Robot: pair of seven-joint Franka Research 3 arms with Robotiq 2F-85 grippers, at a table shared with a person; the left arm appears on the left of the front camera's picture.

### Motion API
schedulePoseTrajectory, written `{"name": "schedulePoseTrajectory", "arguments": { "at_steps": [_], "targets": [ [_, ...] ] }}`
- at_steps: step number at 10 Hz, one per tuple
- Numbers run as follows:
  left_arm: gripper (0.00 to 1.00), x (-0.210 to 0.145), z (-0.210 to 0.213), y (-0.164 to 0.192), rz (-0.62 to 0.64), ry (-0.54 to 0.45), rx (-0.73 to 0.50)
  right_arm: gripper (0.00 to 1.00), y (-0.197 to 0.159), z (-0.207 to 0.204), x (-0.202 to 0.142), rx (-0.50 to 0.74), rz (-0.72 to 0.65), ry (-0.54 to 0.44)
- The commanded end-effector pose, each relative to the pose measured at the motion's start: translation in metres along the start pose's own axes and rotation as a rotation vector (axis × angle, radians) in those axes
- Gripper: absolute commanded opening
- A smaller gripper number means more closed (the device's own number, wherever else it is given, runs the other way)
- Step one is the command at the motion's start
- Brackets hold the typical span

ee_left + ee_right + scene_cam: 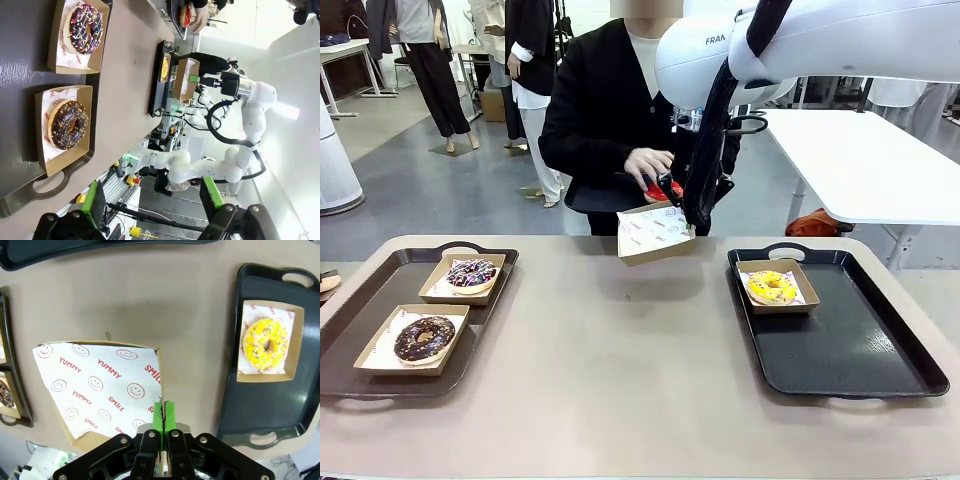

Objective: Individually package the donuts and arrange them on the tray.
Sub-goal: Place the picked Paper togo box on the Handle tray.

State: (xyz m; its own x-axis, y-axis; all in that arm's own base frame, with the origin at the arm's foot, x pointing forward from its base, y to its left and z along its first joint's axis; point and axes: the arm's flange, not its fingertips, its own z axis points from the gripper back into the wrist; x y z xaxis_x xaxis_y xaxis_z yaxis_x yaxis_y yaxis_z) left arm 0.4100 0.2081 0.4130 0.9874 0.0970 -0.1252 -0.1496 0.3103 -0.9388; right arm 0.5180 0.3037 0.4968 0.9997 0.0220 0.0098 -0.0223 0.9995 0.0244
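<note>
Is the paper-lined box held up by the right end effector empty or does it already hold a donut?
Empty: the box in the right end effector shows bare printed liner; the person's hand holds the red donut.

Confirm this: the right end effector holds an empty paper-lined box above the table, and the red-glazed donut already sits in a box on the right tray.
One part is wrong. The box on the right tray holds the yellow-iced donut, as the front view shows; the red-glazed donut is in the person's hand. The right end effector does hold the empty paper-lined box above the table.
</note>
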Motion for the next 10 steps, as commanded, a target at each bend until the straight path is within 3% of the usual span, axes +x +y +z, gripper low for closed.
{"name": "schedulePoseTrajectory", "arguments": {
  "at_steps": [1,10],
  "targets": [
    [1.0,-0.0007,0.0015,-0.0003,-0.001,-0.004,-0.001,0.0,-0.001,0.0007,0.0008,0.002,-0.002,-0.003],
    [1.0,-0.0007,0.0015,-0.0003,-0.001,-0.004,-0.001,0.0,-0.001,0.0007,0.0008,0.002,-0.002,-0.003]
  ]
}}
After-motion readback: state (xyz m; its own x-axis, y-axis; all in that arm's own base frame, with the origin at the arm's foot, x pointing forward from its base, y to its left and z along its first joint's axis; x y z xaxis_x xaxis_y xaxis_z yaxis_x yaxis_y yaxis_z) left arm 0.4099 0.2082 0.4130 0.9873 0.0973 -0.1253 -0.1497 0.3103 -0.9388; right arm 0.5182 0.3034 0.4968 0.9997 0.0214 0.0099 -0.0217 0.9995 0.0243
